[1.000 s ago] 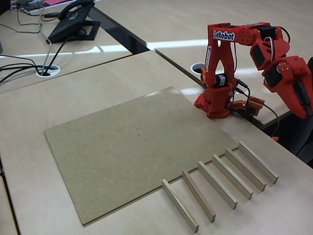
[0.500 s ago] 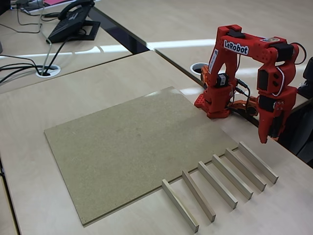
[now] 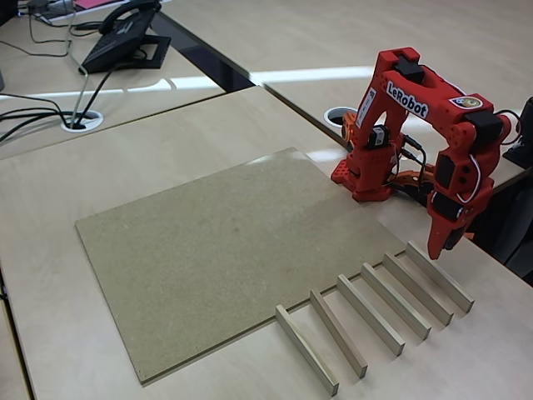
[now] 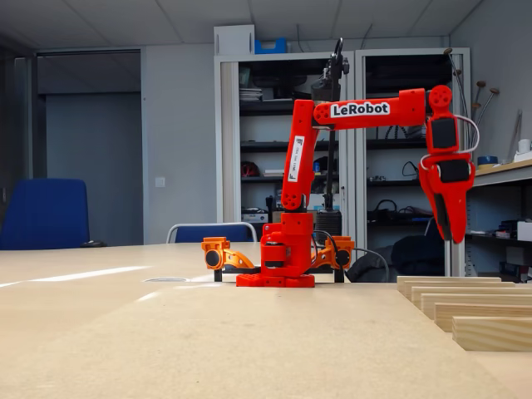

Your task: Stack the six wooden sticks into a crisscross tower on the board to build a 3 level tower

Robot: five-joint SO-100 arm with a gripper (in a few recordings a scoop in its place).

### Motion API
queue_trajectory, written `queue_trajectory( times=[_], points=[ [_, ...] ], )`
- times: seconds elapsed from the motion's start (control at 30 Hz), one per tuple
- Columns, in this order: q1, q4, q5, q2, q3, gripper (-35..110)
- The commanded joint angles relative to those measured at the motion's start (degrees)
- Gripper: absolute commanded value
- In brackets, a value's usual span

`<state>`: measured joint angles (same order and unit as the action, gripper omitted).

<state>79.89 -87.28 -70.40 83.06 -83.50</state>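
Six wooden sticks [image 3: 375, 312] lie side by side in a slanted row on the pale tabletop [image 3: 166, 142], just off the near right edge of the board [image 3: 208, 250]; their far ends come close to that edge. In a fixed view from table level the same sticks [image 4: 474, 312] show side-on at the right. The board itself is bare, so no level of the tower exists yet and the task stands at its very first step: fetching the first stick.

The end effector [image 3: 439, 242] points downward above the far end of the rightmost stick [image 3: 440, 277], near it but not touching, as far as a fixed view shows. The low side view [image 4: 446, 229] also shows it hanging clear above the row. How far its fingers are apart I cannot tell for certain; it carries nothing.

The next move, in my judgement, calls for spreading the fingers, shifting toward the middle of that stick so it lifts level, and descending with the fingers straddling its narrow width. The neighbouring stick lies near, so a finger could knock it.
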Motion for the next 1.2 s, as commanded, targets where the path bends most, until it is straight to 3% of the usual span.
queue_trajectory(
  times=[0.0,0.6,1.17],
  points=[
    [1.32,1.93,0.35,0.26,-2.37,13],
    [4.57,10.81,-1.14,1.49,-13.01,24],
    [6.15,16.70,-2.64,0.35,-16.52,23]
  ],
)
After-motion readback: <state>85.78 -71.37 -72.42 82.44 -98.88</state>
